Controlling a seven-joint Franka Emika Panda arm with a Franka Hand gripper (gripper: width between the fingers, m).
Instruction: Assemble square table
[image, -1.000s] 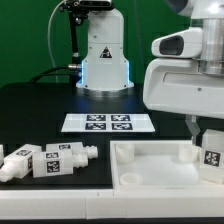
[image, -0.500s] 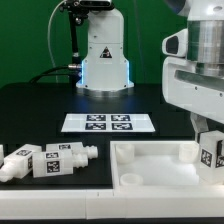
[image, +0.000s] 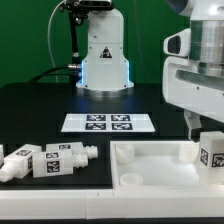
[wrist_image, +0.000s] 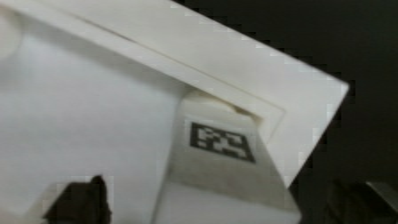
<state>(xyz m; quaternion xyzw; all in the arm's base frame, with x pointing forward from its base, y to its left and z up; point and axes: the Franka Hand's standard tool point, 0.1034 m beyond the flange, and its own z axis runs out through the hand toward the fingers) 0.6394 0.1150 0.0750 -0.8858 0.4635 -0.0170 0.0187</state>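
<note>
Square table slab (image: 150, 172) lies on worktop (image: 40, 110), at exterior view's right, w/ one leg (image: 212, 155) upright in its right-hand corner. Just changed: end effector (wrist_image: 222, 205) has let go, fingers (wrist_image: 80, 200) now wide of leg, and leg stayed straight. Prob. leg 1 is seated. Spare legs (image: 60, 160) wait at left. No readable text, only b/w tags on legs & marker board (image: 107, 123).

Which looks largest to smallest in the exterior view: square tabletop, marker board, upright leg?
1. square tabletop
2. marker board
3. upright leg
The last two look close in size, and the board lies farther back.
</note>
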